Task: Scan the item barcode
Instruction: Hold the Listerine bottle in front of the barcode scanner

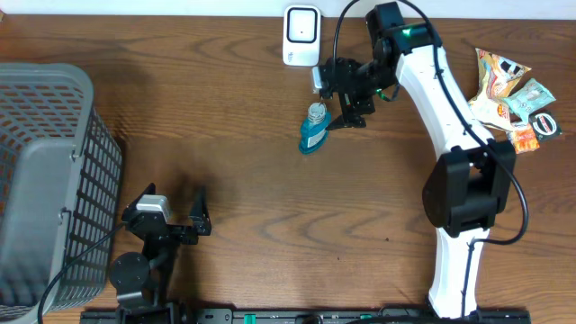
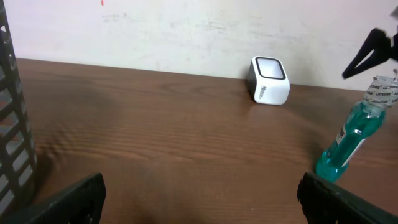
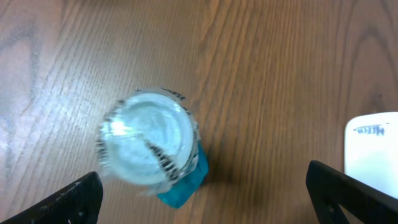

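The item is a clear bottle of teal liquid (image 1: 312, 131) with a clear cap, leaning over on the wooden table. A white barcode scanner (image 1: 301, 34) sits behind it at the back edge. My right gripper (image 1: 329, 101) hangs just above the bottle, open and holding nothing. In the right wrist view the bottle's cap (image 3: 149, 143) lies below and between the fingers, nearer the left one, with the scanner (image 3: 373, 149) at the right edge and the right gripper (image 3: 205, 199) wide. My left gripper (image 1: 173, 200) rests open at the front left, far from the bottle (image 2: 351, 140).
A grey wire basket (image 1: 45, 171) fills the left side of the table. Several snack packets (image 1: 513, 99) lie at the right edge beside the right arm. The left wrist view shows the scanner (image 2: 268, 79) against the white wall and the basket's wall (image 2: 9, 124).
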`<action>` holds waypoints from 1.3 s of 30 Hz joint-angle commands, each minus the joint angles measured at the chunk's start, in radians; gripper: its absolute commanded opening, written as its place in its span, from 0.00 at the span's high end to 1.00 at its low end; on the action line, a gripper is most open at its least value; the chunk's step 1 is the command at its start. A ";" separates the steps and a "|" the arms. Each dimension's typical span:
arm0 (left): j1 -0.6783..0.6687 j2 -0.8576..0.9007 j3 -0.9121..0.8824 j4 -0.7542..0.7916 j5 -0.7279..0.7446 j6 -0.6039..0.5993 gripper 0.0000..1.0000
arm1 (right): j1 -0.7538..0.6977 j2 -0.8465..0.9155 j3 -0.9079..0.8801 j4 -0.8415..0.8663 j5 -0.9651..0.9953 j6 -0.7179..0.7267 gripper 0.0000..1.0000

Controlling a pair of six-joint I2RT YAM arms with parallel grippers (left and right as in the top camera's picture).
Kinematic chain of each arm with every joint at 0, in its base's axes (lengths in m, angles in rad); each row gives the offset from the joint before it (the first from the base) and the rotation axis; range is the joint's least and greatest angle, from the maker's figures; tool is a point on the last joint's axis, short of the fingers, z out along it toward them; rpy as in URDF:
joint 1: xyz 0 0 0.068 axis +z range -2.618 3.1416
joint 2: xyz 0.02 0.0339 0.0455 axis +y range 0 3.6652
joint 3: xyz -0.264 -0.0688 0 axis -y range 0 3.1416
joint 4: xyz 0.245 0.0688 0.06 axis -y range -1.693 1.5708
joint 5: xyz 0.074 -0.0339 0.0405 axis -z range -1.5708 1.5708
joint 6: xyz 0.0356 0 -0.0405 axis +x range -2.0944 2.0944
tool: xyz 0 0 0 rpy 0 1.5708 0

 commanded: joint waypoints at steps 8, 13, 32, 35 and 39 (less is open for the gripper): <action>-0.002 -0.005 -0.018 -0.028 0.016 0.009 0.02 | 0.034 0.076 -0.006 0.008 -0.100 -0.018 0.01; -0.002 -0.005 -0.018 -0.028 0.016 0.009 0.02 | 0.046 0.091 -0.006 0.017 -0.105 -0.017 0.01; -0.002 -0.005 -0.018 -0.028 0.016 0.009 0.02 | 0.051 0.092 -0.006 0.089 -0.105 0.350 0.30; -0.002 -0.005 -0.018 -0.028 0.016 0.009 0.02 | 0.052 0.092 -0.006 0.094 -0.110 0.422 0.20; -0.002 -0.005 -0.018 -0.028 0.016 0.009 0.02 | 0.074 0.092 -0.006 0.083 -0.113 0.444 0.09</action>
